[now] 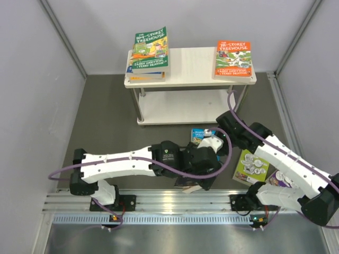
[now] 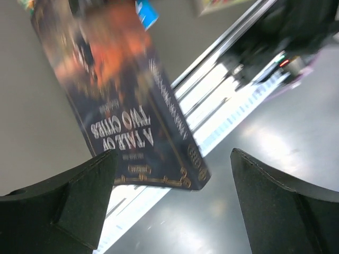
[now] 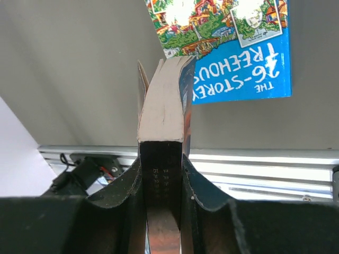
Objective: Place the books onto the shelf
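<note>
Right gripper (image 3: 161, 174) is clamping the dark book (image 3: 161, 119) at the near edge of the table (image 1: 106, 121); left gripper (image 2: 172, 159) is standing wide open, holding nothing.

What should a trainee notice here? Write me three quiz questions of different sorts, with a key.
1. True or false: the left tool is shut on a book.
2. Which book does the right tool grip? A green, B dark, C lime.
3. What colour is the single book at the right end of the shelf top?
Key: 1 false, it is open; 2 B, the dark book; 3 the orange book.
</note>
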`<state>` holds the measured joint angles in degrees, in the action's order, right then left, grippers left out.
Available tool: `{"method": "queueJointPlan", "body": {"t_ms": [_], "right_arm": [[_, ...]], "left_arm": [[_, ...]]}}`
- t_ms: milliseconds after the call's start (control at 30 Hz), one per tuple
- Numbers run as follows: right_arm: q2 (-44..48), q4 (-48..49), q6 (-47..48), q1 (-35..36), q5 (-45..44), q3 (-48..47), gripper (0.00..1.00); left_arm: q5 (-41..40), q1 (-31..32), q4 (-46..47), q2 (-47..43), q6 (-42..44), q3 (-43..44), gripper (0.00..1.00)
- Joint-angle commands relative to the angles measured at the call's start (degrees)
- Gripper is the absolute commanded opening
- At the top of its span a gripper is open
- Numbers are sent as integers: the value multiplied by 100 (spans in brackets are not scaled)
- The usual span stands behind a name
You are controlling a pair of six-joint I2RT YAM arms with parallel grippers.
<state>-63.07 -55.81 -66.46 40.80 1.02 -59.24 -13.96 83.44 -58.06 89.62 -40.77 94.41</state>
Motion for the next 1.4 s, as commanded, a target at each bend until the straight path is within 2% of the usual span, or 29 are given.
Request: {"method": "queueJointPlan", "body": {"t_ms": [0,167,267,367,433,467,500,533,567,667,700,733,767,833,967,1000,1100,1133,1233,1267,1333,1367], "right_arm": [[163,290,-69,-168,443,-413,0],[251,299,-96,-186,662,-430,0],[356,299,-157,-186,768,-386,0],[427,299,-236,-195,873,-360,0],[471,299,-245,-186,909,-386,0],[480,299,-245,-186,927,-386,0],[506,282,-254,-186,944,-395,0],[523,264,-254,-195,944,-412,0],[541,264,-254,-195,970,-421,0],[655,255,-245,-212,936,-483,0],[699,264,-175,-265,892,-526,9],[813,255,-140,-291,848,-640,54],[901,246,-105,-318,674,-719,73],[1191,185,1,-423,453,-1017,99],[1700,-52,194,-546,-441,-1598,100],[1910,-157,203,-546,-610,-1808,100],[2437,-430,151,-555,-1330,-2003,100],[2605,-491,98,-546,-1532,-2047,100],[3369,-711,-183,-529,-2393,-1978,100],[3545,-825,-262,-538,-2744,-1942,100],[4011,-879,-394,-511,-2957,-1828,100],[4109,-879,-403,-494,-3028,-1793,100]], "left_arm": [[-880,356,-916,133,26,253,92],[-1766,638,-1409,547,-238,420,91],[-2128,647,-1725,872,-326,613,80],[-2103,656,-1831,1232,-195,912,76],[-2094,647,-1901,1452,-89,1096,60],[-2094,656,-1980,1522,-71,1158,46],[-2137,656,-2050,1627,-88,1289,17],[-2155,647,-2121,1663,-89,1334,5],[-2164,647,-2165,1664,-89,1360,0],[-2094,639,-2157,1445,-132,1361,0],[-2068,639,-2148,1348,-228,1317,0],[-1963,630,-2113,1225,-264,1256,0],[-1892,630,-1973,885,-360,1090,0],[-1656,612,-1727,470,-475,861,0],[-1025,455,-367,-1047,-458,-51,0],[-813,384,315,-1296,-379,-194,0],[-161,33,1339,-1991,-256,-625,0],[-12,-72,1916,-2106,-238,-678,0],[734,-564,2622,-2186,-177,-626,0],[963,-853,3121,-2082,-159,-504,0],[1700,-1162,3580,-1888,-211,-319,0],[1964,-1494,4131,-1644,-255,-109,0]]}}
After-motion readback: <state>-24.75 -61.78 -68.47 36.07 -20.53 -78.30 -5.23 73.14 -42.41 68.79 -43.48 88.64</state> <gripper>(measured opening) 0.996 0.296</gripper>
